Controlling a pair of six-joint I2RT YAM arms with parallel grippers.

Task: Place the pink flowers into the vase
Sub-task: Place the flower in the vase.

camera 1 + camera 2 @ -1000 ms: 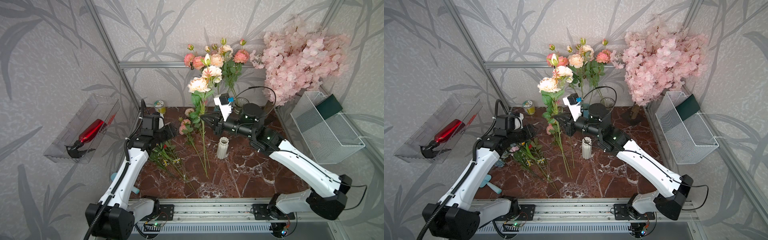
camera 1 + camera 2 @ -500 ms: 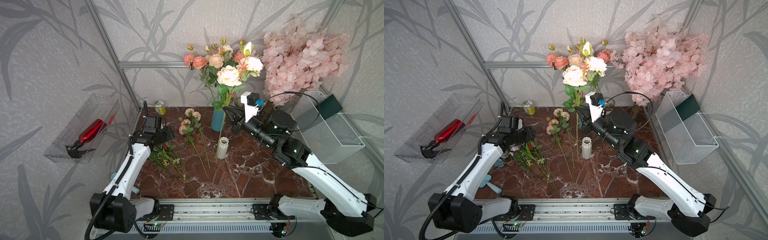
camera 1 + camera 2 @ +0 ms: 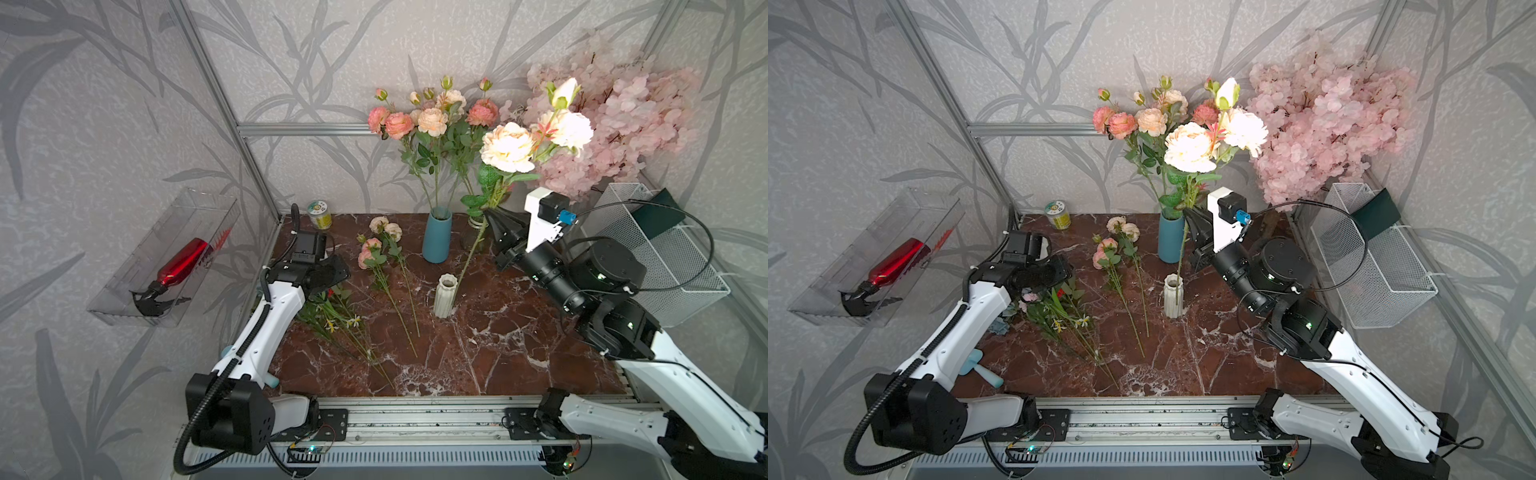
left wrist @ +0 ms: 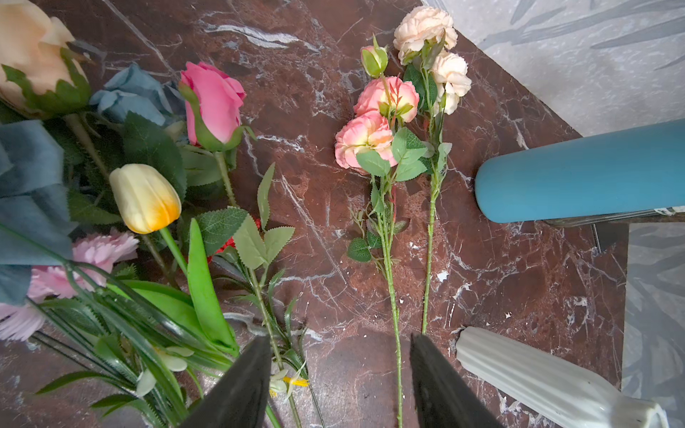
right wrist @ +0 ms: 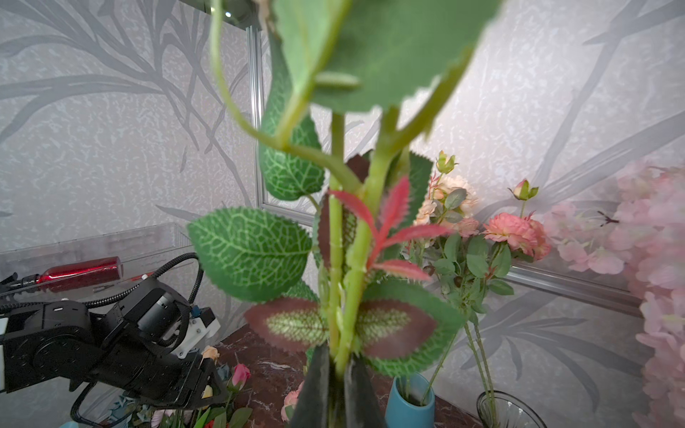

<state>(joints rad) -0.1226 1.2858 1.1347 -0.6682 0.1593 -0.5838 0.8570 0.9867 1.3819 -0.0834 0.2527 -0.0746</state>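
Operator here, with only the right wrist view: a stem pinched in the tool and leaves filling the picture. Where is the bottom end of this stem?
Observer: In both top views the held spray slants down from the right tool to the white ribbed vase. Its lower end overlaps that vase, but I cannot tell whether it is inside the mouth.
Operator: How many pink ones are left lying down?
Observer: Two loose sprays lie flat, side by side, on the table beside the blue vase.
Operator: And my other arm?
Observer: The left tool hangs open and empty above one of those stems.
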